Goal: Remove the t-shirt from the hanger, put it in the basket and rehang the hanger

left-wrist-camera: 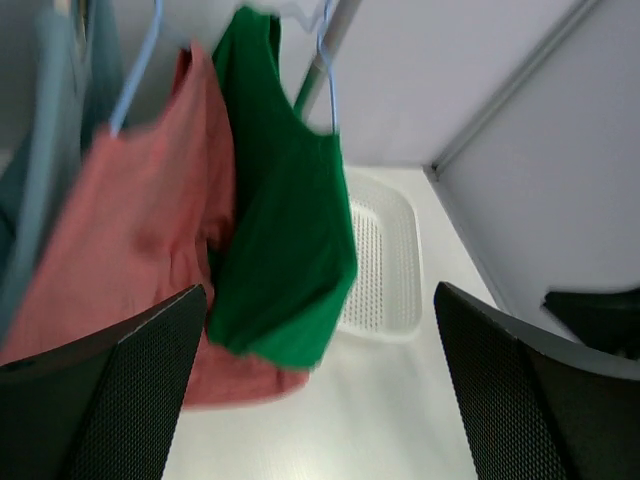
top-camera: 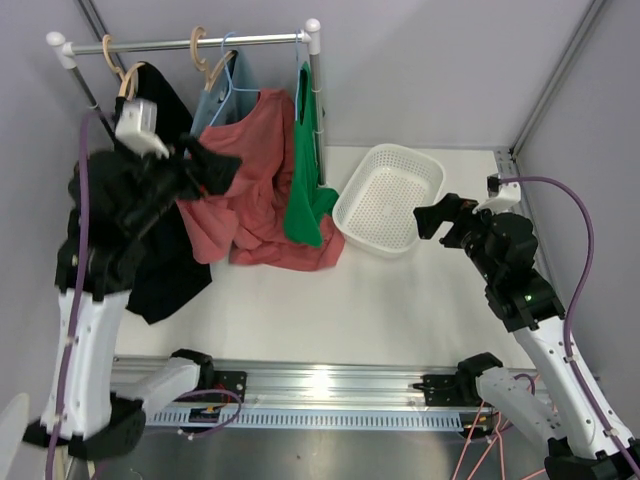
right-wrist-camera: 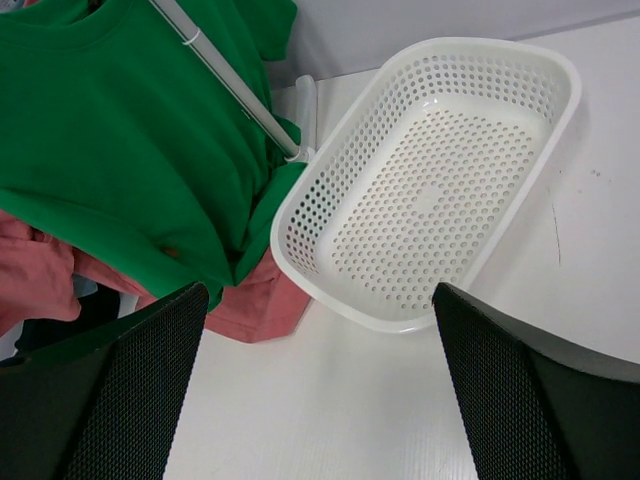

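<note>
Aluminium base rail (top-camera: 330,385) runs along the near edge, with both arm bases bolted to it. White table (top-camera: 350,300) beyond.

Left arm is raised high on its side. Left gripper (top-camera: 222,165) is spread wide with nothing between the fingers (left-wrist-camera: 110,400). From overhead it overlaps the left edge of the red t-shirt (top-camera: 255,170); I cannot tell whether it touches the cloth. Its wrist view is blurred and looks across at the red and green shirts.

Right arm reaches forward on its side. Right gripper (top-camera: 428,218) is also fully spread and empty, hovering just beside the right rim of the white perforated basket (top-camera: 390,195) and pointing at it. The basket sits on the table, right of the clothes.

Four garments hang on the rack, left to right:
- Black garment (top-camera: 165,270) on a wooden hanger, partly hidden behind the left arm.
- Pale blue garment (top-camera: 225,95) on a second wooden hanger (top-camera: 200,50).
- Red t-shirt on a blue hanger (top-camera: 235,75), its lower part bunched on the table.
- Green t-shirt (top-camera: 305,180) at the right end, still on its hanger, with its hem just beside the basket's near-left corner and lying over the red cloth.

I cannot tell which shirt the task means; both are on their hangers.

Rack bar (top-camera: 190,44) has white end caps. Its right post (top-camera: 315,100) comes down between the green shirt and the basket. Grey walls stand behind.
</note>
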Controlling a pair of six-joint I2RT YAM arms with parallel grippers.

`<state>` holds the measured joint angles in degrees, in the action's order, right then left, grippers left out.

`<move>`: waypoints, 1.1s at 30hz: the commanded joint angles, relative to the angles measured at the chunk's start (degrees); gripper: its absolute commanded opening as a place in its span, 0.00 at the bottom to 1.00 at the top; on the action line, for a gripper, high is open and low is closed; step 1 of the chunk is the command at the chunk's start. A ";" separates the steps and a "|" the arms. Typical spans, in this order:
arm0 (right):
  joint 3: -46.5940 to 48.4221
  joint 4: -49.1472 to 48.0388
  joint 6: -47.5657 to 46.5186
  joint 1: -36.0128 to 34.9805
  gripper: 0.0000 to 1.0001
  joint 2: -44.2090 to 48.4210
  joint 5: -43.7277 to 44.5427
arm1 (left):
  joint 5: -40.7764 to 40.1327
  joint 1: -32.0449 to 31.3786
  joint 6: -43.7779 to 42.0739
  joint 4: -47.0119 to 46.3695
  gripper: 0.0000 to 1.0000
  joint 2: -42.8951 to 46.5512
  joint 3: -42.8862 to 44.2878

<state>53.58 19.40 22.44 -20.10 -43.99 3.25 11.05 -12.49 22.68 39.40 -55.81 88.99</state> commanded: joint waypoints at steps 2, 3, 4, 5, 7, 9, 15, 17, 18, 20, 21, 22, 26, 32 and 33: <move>-0.49 -1.64 0.59 -0.20 0.99 0.13 0.80 | -2.79 -1.39 -1.32 1.91 0.99 -15.00 17.76; -0.58 -1.64 0.33 -0.21 0.99 0.13 1.06 | -2.53 -1.57 -0.97 1.22 1.00 -17.46 20.75; -0.58 -1.56 0.15 -0.29 1.00 0.13 1.32 | -3.13 -1.83 -0.10 0.43 0.99 -19.58 21.92; -0.67 -1.56 -0.02 -0.29 0.99 0.39 1.59 | -3.31 -2.27 0.26 -1.06 0.93 -23.43 22.71; -0.85 -1.82 -0.29 -0.21 0.99 0.92 2.20 | -1.39 -2.54 0.00 -6.86 0.93 -27.23 24.56; -0.59 -1.65 -0.55 -0.21 1.00 1.18 2.73 | -2.95 -4.03 -0.26 -5.22 0.95 -34.08 32.34; 0.47 -0.77 -1.69 -0.12 1.00 1.71 4.05 | -8.76 -10.36 -7.29 -3.88 0.97 -44.64 44.43; 0.91 -0.50 -1.78 -0.03 1.00 1.62 4.14 | -10.51 -11.32 -8.17 -6.61 0.98 -45.26 43.90; 1.34 -0.41 -1.78 0.14 1.00 1.62 4.14 | -10.96 -11.50 -8.52 -7.14 0.98 -46.31 43.81; 1.61 -0.06 -1.87 0.15 0.99 1.54 4.05 | -15.25 -11.94 -8.88 -8.19 0.98 -47.45 44.51; 1.87 0.11 -1.78 0.15 0.99 1.62 3.88 | -16.31 -12.03 -9.40 -8.54 0.97 -47.98 44.60; 1.96 0.20 -1.78 0.23 0.99 1.71 3.70 | -18.32 -12.29 -9.75 -8.81 0.96 -48.86 44.69; 2.75 0.55 -1.78 0.50 0.99 2.15 3.35 | -28.00 -14.40 -13.18 -13.72 0.94 -49.83 42.67; 3.63 1.17 -1.96 1.20 0.99 2.59 2.91 | -28.54 -14.49 -13.71 -15.84 0.91 -53.26 44.08; 3.90 1.26 -1.96 1.29 1.00 2.59 2.82 | -28.54 -14.49 -13.62 -16.63 0.91 -54.22 44.25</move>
<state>54.65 20.34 21.71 -19.25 -42.15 6.20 -15.09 -26.41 10.92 26.44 -107.83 130.96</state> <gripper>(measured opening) 0.993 0.917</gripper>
